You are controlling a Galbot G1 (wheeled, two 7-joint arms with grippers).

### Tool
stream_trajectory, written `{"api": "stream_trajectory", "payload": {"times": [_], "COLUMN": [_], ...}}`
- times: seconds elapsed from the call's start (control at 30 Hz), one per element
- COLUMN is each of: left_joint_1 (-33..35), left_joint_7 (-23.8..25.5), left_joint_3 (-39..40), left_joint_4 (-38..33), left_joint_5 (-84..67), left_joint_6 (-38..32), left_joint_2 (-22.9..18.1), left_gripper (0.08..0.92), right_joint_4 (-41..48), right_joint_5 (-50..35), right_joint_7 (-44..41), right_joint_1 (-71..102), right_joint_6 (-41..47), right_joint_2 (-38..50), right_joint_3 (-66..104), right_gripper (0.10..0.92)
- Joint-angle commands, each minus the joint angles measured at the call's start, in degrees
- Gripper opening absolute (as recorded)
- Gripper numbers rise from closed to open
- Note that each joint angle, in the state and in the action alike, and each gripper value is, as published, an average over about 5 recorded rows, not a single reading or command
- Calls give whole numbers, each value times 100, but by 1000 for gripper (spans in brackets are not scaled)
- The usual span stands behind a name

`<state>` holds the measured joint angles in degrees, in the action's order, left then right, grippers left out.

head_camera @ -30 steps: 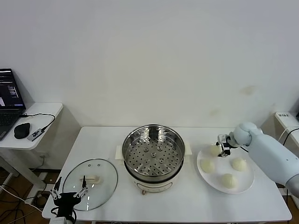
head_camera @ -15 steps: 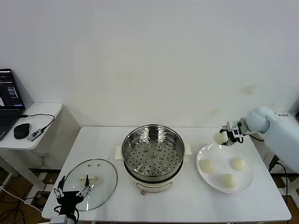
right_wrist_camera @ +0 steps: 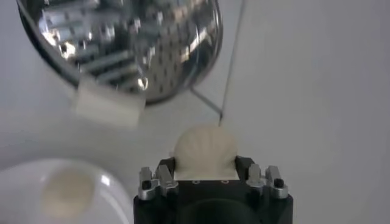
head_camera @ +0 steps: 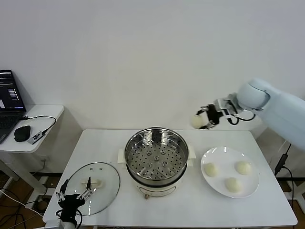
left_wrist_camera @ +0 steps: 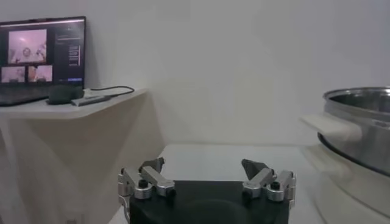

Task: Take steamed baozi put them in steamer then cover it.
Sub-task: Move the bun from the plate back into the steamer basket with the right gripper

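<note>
My right gripper point(head_camera: 200, 119) is shut on one cream-white baozi point(head_camera: 196, 121) point(right_wrist_camera: 204, 152), held in the air to the right of the steamer point(head_camera: 156, 158) and above the table. Three more baozi point(head_camera: 210, 169) point(head_camera: 243, 167) point(head_camera: 232, 184) lie on the white plate point(head_camera: 252, 183). The steel steamer with its perforated tray stands at the table's middle, and its rim point(left_wrist_camera: 359, 115) shows in the left wrist view. The glass cover point(head_camera: 108, 181) with a cream handle lies flat at the front left. My left gripper point(head_camera: 74, 195) point(left_wrist_camera: 205, 175) hangs open just in front of the cover, holding nothing.
A side desk point(head_camera: 50, 112) on the left carries a laptop point(head_camera: 9, 102), a mouse point(head_camera: 22, 134) and a cable. The white wall stands close behind the table. The plate point(right_wrist_camera: 24, 189) and the steamer point(right_wrist_camera: 128, 42) also show in the right wrist view.
My right gripper lifted a baozi off the plate and carried it up and left toward the steamer. The plate went from four baozi to three. The left arm barely moved.
</note>
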<state>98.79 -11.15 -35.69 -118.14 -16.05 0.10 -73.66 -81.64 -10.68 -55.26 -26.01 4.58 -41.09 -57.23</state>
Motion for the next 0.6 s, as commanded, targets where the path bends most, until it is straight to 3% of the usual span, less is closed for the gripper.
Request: {"api": "stream_trajectory", "payload": {"times": [0.03, 0.3, 0.6], "left_joint_1": [-8, 28, 22], "left_joint_7": [113, 89, 43], "left_joint_3": [-48, -124, -166], "left_joint_4": [8, -61, -92], "left_joint_5": [-349, -276, -245], "left_joint_6": [-183, -178, -161], "left_joint_2": [10, -20, -85], "left_gripper": [823, 823, 823], "right_joint_4": [-182, 365, 885], "right_joint_5": [-687, 77, 1515], "right_joint_7": [187, 291, 373], "right_joint_1": [-969, -854, -511], "right_joint_6": [-363, -1031, -1785], "right_joint_2": [-1253, -2424, -2914], "right_joint_3": [-1254, -1865, -2084], "right_gripper": [619, 619, 619]}}
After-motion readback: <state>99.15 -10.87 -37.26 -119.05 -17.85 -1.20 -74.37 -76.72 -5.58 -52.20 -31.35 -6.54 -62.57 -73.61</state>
